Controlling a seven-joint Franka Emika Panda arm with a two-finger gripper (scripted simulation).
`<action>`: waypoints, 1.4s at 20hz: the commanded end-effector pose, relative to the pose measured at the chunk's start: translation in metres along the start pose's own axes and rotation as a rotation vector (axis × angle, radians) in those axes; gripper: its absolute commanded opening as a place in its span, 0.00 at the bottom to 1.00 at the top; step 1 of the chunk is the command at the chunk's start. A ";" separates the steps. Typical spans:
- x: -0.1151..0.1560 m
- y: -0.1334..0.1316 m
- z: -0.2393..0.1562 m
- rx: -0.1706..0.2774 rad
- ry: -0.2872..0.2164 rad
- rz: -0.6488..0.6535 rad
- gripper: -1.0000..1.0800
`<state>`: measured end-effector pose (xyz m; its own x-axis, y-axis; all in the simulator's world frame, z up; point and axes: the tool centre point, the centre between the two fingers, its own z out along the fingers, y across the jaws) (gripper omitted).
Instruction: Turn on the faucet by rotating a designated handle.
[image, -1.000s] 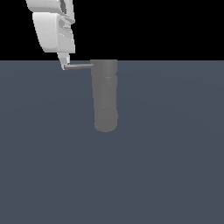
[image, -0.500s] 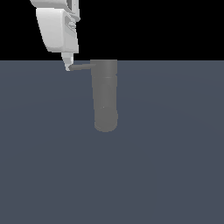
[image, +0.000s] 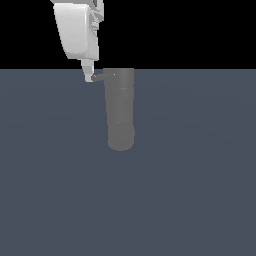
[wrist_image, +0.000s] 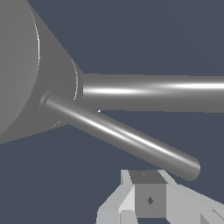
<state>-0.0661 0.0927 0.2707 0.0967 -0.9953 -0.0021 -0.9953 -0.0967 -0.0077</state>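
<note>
White claw (image: 90, 77) nearest in the wrist view, one blocky fingertip (wrist_image: 148, 199) just beside the free end of the handle (wrist_image: 122, 135); cannot tell whether spread or pressed together, since only a single finger shows clearly in either view, and nothing seen pinched between fingers

Just past it, that thin light-grey rod, running from its rounded tip back to the top of the faucet (image: 120, 107). In the exterior view, long axis roughly level, pointing from the cylinder's top toward the exterior view's left and appearing short there, so probably angled partly toward or away from that camera. A second, thicker rod (wrist_image: 153, 92) also leaves the same hub in the wrist view

Farther on, the matte grey upright cylinder itself, long axis vertical, rounded end down on the dark blue-grey floor (image: 200, 190)

Judged stage: fingertip set against the handle's end, pushing contact likely but the exact touch too small to confirm; turn seemingly under way, remaining rotation unknown, no water or marker to show completion
</note>
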 end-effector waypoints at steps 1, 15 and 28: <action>0.017 0.010 0.000 -0.006 0.002 0.018 0.00; 0.068 0.016 0.000 -0.005 0.003 0.009 0.00; 0.099 0.011 0.000 -0.009 0.000 -0.031 0.00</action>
<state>-0.0688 -0.0045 0.2706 0.1301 -0.9915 -0.0022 -0.9915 -0.1301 0.0011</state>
